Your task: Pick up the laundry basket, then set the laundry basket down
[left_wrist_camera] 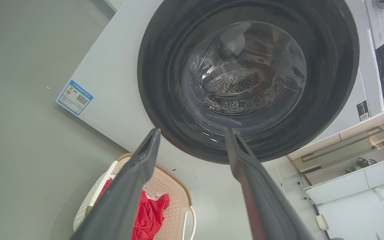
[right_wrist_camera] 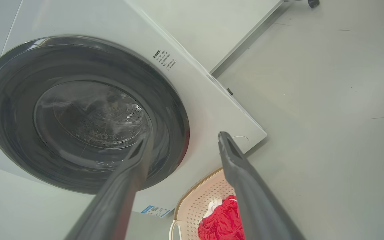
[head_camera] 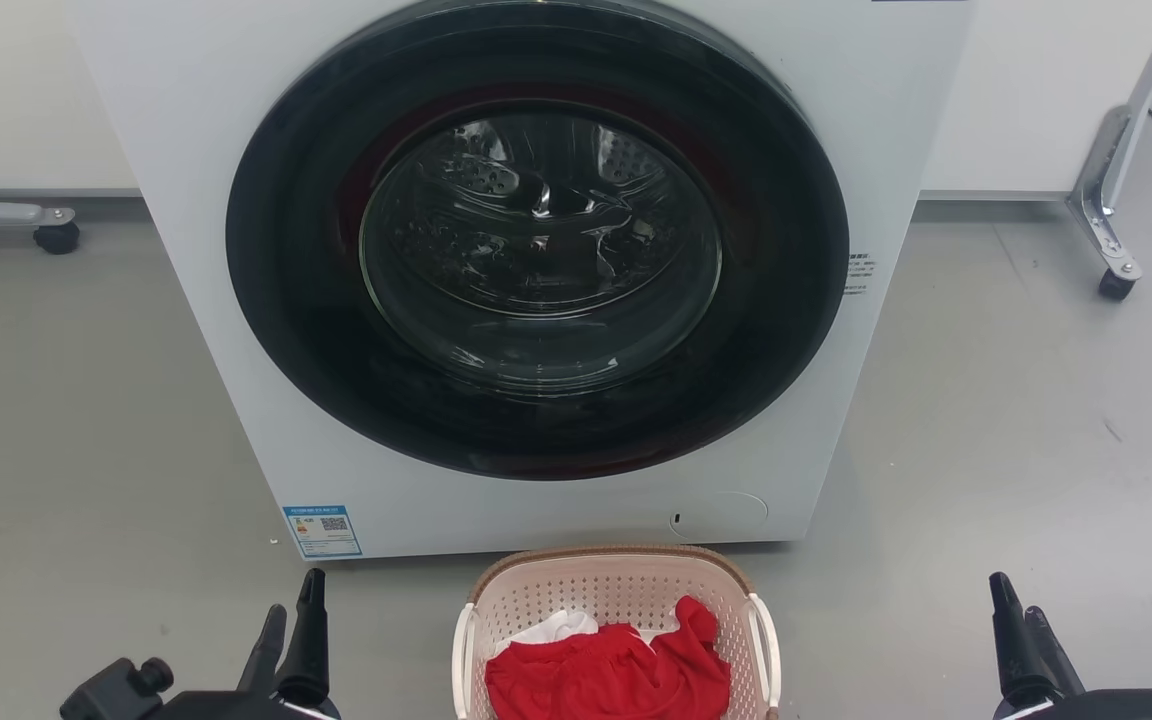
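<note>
The laundry basket (head_camera: 596, 595) stands upright on the grey floor (head_camera: 86, 400), its open mouth facing up, just in front of the base of a white washing machine (head_camera: 186, 200) and roughly centred under the machine's round dark door (head_camera: 536, 240). One brown-rimmed side faces the washer. The two white loop handles, one on the robot's left (head_camera: 462, 650) and one on its right (head_camera: 766, 640), lie on a line that runs parallel to the machine's front. The near part of the basket is cut off at the bottom of the head view, so whether its long axis runs toward the washer or across it cannot be told. Inside lies a crumpled red garment (head_camera: 606, 675), with a bit of white cloth (head_camera: 561, 628) showing at its far left. The left gripper (head_camera: 294, 595) is over the floor to the left of the basket, well apart from it, fingers pointing toward the washer. In its wrist view the jaws are spread with nothing between them. The right gripper (head_camera: 1016, 597) is likewise off to the basket's right, clear of the handle, and its jaws are also parted and empty. A blue label (head_camera: 322, 530) sits at the washer's lower left corner, and a wheeled metal leg (head_camera: 1116, 280) stands by the floor's far right edge.
</note>
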Tool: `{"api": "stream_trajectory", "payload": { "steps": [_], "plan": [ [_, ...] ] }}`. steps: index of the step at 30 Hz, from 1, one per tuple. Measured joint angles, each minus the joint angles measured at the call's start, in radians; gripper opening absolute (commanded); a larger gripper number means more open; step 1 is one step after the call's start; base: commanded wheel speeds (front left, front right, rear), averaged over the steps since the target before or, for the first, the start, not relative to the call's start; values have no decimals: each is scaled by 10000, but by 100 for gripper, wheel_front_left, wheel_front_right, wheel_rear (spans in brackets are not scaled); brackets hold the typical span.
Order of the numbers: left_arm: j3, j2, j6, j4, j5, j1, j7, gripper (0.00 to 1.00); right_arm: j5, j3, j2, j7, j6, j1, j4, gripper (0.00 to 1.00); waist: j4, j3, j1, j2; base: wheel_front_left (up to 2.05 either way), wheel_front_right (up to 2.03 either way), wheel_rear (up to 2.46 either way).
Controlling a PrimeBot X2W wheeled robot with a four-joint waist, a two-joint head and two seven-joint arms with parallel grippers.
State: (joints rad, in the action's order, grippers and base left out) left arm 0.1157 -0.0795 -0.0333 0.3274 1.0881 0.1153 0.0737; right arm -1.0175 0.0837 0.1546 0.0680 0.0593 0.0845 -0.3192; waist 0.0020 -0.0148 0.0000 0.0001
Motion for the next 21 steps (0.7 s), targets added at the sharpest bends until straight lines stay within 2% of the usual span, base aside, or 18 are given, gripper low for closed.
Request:
{"api": "stream_trajectory", "payload": {
  "steps": [21],
  "plan": [
    [1001, -230, 600, 213, -3227, 68, 721, 100, 3275, 1432, 437, 784, -520, 135, -127, 100, 5, -49, 0, 0, 0, 0, 0]
  ]
}}
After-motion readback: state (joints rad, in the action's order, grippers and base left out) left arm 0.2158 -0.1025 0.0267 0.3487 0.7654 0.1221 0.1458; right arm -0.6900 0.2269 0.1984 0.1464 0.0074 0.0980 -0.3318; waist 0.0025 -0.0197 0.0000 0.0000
